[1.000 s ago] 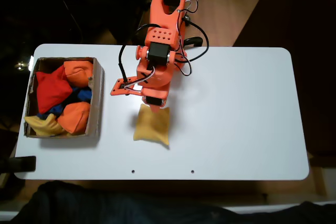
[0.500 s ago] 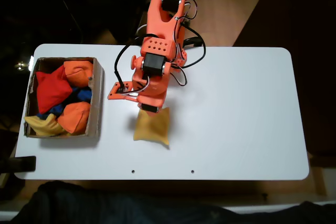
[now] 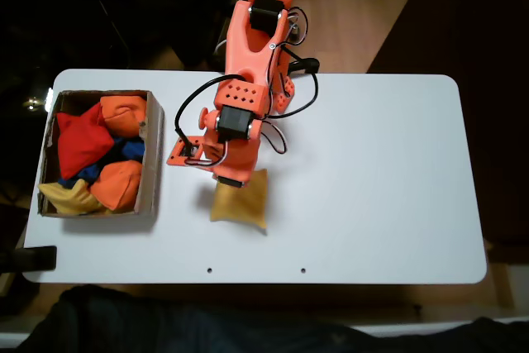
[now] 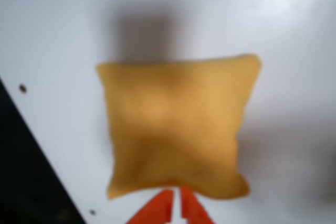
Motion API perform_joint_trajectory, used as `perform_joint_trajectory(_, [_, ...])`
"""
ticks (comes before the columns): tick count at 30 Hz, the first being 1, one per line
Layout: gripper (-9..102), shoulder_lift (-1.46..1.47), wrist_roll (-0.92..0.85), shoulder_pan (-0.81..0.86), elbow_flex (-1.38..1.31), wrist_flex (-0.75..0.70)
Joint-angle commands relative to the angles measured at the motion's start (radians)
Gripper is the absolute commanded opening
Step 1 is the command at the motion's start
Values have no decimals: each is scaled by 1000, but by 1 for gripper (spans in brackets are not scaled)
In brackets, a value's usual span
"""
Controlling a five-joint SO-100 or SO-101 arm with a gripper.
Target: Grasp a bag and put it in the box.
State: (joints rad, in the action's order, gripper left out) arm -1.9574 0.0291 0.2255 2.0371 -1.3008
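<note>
White table (image 3: pixel 372 171) lying mostly bare around the bag (image 4: pixel 176 132); my gripper (image 4: pixel 176 209) hovering at its edge, fingertips nearly closed, holding nothing, arm hiding it from above.

Mustard-yellow bag (image 4: pixel 176 132), brown box (image 3: pixel 152 163), orange pincer (image 4: pixel 176 208), white table (image 3: pixel 372 188)

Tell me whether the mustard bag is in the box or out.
Out. The bag lies flat on the white table, right of the box in the fixed view.
</note>
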Motion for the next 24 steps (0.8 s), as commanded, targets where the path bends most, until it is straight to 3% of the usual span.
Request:
perform_joint_trajectory(1, [0, 12, 11, 15, -69, -21])
perform_joint_trajectory(14, [1, 84, -34, 44, -107, -51])
perform_joint_trajectory(18, [9, 106, -41, 46, -107, -54])
perform_joint_trajectory(24, [33, 133, -37, 44, -109, -84])
